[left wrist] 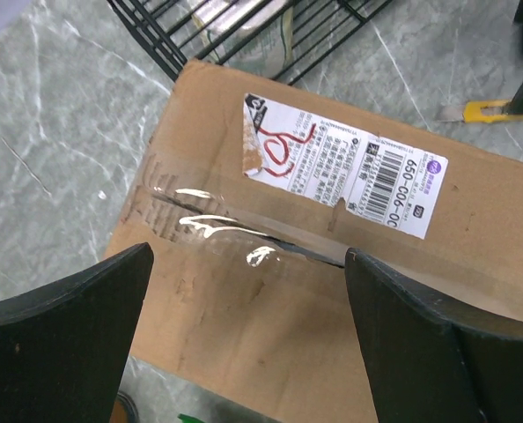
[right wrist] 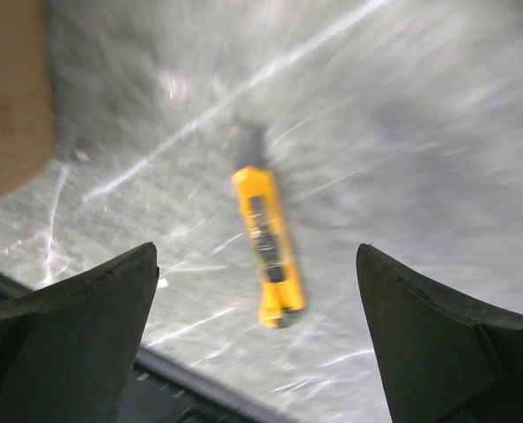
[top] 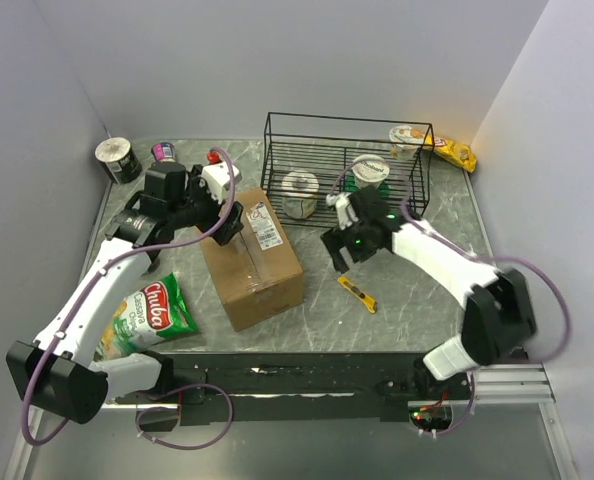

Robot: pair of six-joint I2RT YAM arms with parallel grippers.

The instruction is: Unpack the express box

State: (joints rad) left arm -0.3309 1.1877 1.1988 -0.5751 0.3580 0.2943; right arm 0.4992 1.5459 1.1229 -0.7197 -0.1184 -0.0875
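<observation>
The express box (top: 255,265) is a brown carton in the middle of the table, with its flaps down and a white printed label (left wrist: 342,164) on top. Its clear-taped seam (left wrist: 244,233) shows a dark slit. My left gripper (top: 228,224) hovers open over the box's left end, and in the left wrist view its jaws (left wrist: 248,256) span the seam with nothing between them. My right gripper (top: 339,254) stands open to the right of the box. It is above a yellow utility knife (right wrist: 268,247) that lies flat on the table, not held.
A black wire basket (top: 347,160) with cups in it stands behind the box. A green chips bag (top: 149,312) lies at the front left. Small cups (top: 118,158) sit at the back left, and a yellow packet (top: 455,153) at the back right. The right wrist view is blurred.
</observation>
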